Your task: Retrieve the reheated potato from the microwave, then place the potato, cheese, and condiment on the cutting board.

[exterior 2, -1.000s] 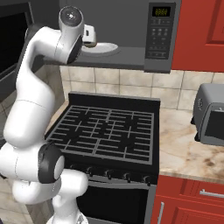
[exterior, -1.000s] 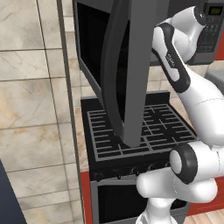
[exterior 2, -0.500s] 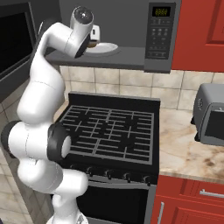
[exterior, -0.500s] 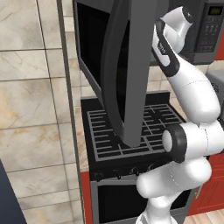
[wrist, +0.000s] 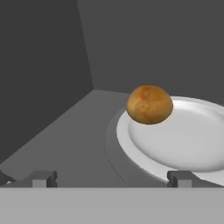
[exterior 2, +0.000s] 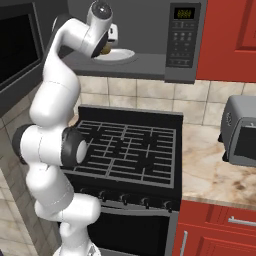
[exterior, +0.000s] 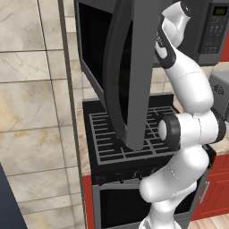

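Microwave (exterior 2: 150, 45): mounted above the stove (exterior 2: 127, 150), door (exterior: 127, 67) hanging wide open to the arm's left.

Potato (wrist: 149, 104): sitting on the far-left rim of the white plate (wrist: 192, 144) inside the cavity; a sliver of it is also showing at the hand in the right base view (exterior 2: 105, 48).

Gripper (wrist: 111, 177): reaching into the cavity, its fingertips (wrist: 42, 178) standing wide apart and holding nothing, the potato lying ahead of them and a little toward the right tip.

Step in hand, as judged: closing in on the potato for the pick. Doing it well is calling for:
- shifting the hand slightly toward the plate side so the potato is centring between the tips;
- keeping the tips above the plate rim while advancing, so the plate is not being nudged;
- closing across the potato's widest part, since a round lump is likely to roll or squirt out of an off-centre pinch.

Toaster oven (exterior 2: 240, 132): standing on the counter right of the stove, not involved.
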Available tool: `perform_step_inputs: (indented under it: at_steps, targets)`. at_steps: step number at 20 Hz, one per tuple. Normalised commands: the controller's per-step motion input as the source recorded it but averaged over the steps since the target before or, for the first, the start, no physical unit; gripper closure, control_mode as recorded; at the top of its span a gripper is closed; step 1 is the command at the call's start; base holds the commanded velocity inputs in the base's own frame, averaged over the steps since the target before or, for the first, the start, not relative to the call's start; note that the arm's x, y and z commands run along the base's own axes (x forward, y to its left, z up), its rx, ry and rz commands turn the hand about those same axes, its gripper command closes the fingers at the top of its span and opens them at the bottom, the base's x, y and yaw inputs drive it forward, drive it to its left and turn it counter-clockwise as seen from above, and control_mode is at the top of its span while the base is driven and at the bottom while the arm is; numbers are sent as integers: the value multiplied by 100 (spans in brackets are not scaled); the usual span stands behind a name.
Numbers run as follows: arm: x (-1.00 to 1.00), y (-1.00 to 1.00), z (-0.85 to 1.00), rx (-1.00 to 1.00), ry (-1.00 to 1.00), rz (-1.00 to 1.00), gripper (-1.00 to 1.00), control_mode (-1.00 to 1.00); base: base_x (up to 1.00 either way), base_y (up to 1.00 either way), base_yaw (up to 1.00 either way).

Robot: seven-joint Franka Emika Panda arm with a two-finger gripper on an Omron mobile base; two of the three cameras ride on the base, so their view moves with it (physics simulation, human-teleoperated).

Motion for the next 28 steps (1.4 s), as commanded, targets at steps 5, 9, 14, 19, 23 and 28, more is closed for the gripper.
perform_step_inputs:
  at_steps: [5,9,14,19,23,28]
  targets:
    - [27,7,-7,-3,-1,0,-100,-100,0,0,0]
    - [38,9,-8,-1,0,0,-100,-100,0,0,0]
    - [41,2,-6,0,0,0,-100,-100,0,0,0]
    - [41,0,0,0,1,1,-100,-100,0,0,0]
    - [32,0,0,0,1,4,-100,-100,0,0,0]
    - [31,1,-3,0,0,4,-100,-100,0,0,0]
